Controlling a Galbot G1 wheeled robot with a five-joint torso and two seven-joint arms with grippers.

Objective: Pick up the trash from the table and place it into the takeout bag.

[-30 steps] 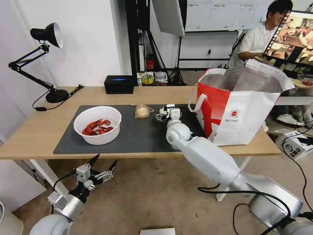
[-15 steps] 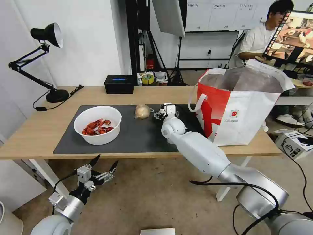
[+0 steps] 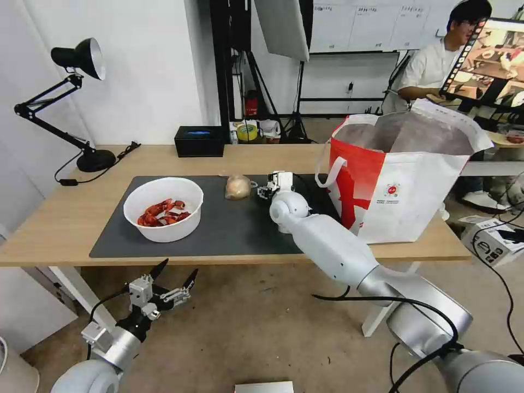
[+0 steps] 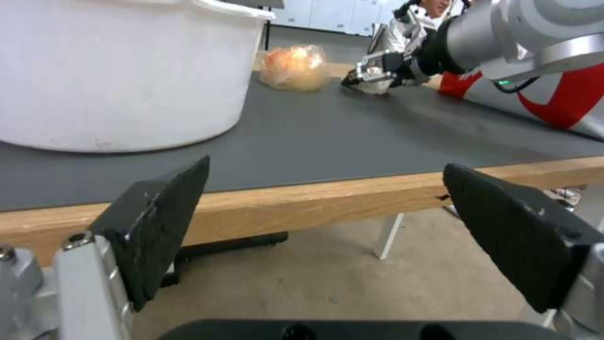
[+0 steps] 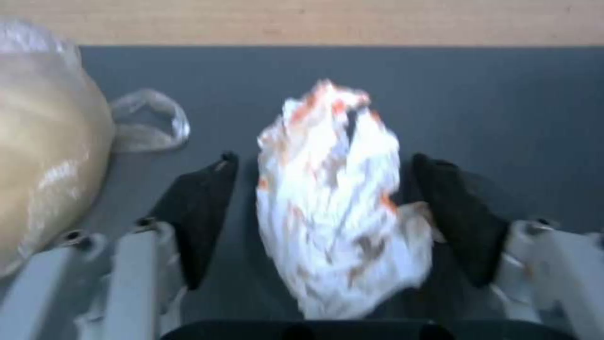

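The crumpled white tissue (image 5: 339, 203), stained orange-red in spots, lies on the dark grey mat (image 3: 229, 224) between the two spread black fingers (image 5: 205, 212) of the right claw (image 5: 327, 217), touching neither. Just beside that claw, toward the bowl, sits the small clear bag (image 3: 238, 187) with its beige lump, knotted plastic tail pointing at the tissue. Farther off on the same side stands the white round bowl (image 3: 163, 208), upright, holding red crayfish shells. On the claw's other side the takeout bag (image 3: 406, 180) stands open on the tabletop (image 3: 65, 218), foil lining showing.
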